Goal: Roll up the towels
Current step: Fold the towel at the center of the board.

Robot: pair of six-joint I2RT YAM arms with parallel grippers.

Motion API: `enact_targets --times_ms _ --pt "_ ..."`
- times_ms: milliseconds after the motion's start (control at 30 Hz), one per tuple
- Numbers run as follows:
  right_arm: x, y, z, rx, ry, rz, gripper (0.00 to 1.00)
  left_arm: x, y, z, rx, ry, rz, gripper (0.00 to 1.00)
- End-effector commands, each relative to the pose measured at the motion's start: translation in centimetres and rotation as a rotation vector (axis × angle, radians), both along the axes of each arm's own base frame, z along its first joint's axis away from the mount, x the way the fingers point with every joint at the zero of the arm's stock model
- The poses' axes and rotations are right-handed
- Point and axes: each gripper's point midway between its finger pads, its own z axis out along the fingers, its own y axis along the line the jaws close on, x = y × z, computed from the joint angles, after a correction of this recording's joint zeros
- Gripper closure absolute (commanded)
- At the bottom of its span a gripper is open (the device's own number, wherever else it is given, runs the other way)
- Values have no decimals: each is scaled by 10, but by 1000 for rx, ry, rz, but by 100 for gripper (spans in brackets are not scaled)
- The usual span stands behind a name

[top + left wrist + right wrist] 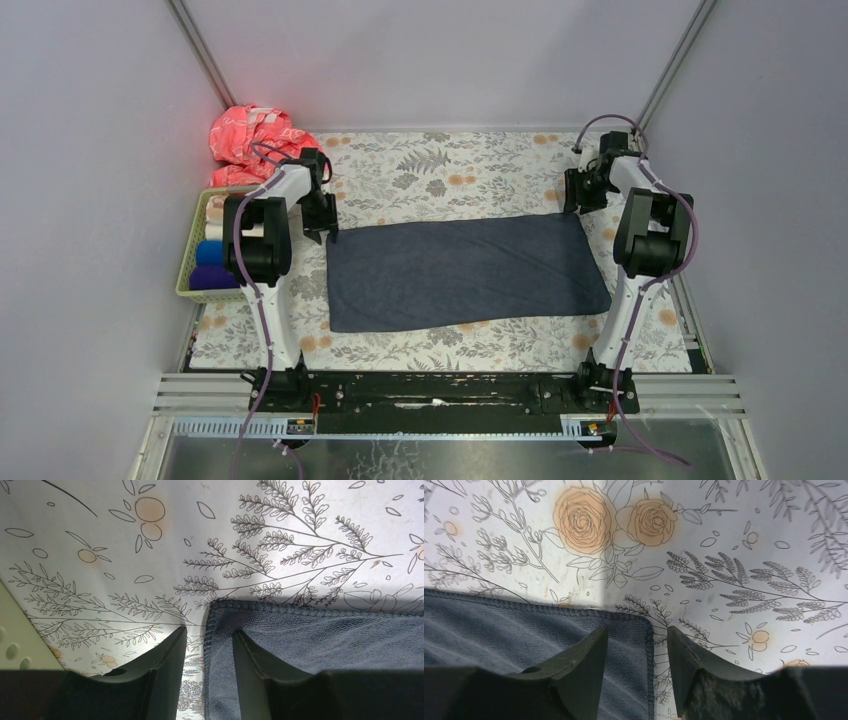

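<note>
A large dark grey-blue towel (462, 270) lies flat on the floral surface covering in the middle. My left gripper (322, 228) is open over the towel's far left corner (222, 611), one finger on each side of its left hem. My right gripper (578, 196) is open over the far right corner (641, 625), its jaws straddling the right hem. Neither holds cloth. In the green basket (187, 268) at the left lie blue (209, 251) and purple (212, 279) rolls, with a pale roll (213, 214) partly hidden by the left arm. The cream "RABBIT" towel is out of view.
A crumpled red-pink cloth (250, 135) lies at the far left corner behind the basket. The basket's edge shows in the left wrist view (17, 645). Grey walls enclose the table on three sides. A metal rail (440, 392) runs along the near edge.
</note>
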Motion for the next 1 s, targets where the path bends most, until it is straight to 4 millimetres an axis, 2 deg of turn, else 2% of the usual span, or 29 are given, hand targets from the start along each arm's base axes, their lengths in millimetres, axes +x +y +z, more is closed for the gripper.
enact_targets --times_ms 0,233,400,533,633,733,800,967 --pt "-4 1 -1 -4 31 50 48 8 0 -29 3 1 -18 61" --pt "-16 3 -19 6 102 85 58 8 -2 -29 -5 2 -21 61" --pt "-27 2 -27 -59 152 113 60 10 -2 -30 -10 4 -22 61" --pt "-30 -5 -35 -127 180 125 66 9 -1 -29 -4 5 -21 61" --pt "-23 -15 -37 -178 164 85 81 11 -4 -26 -22 -6 -25 60" --pt "-8 -32 -29 -266 110 24 99 15 -8 -22 -65 -19 -21 58" --pt "2 -42 -22 -319 71 -8 100 19 -10 -16 -96 -39 -17 57" --pt "15 -50 -12 -359 27 -31 100 32 -15 2 -165 -107 -13 56"
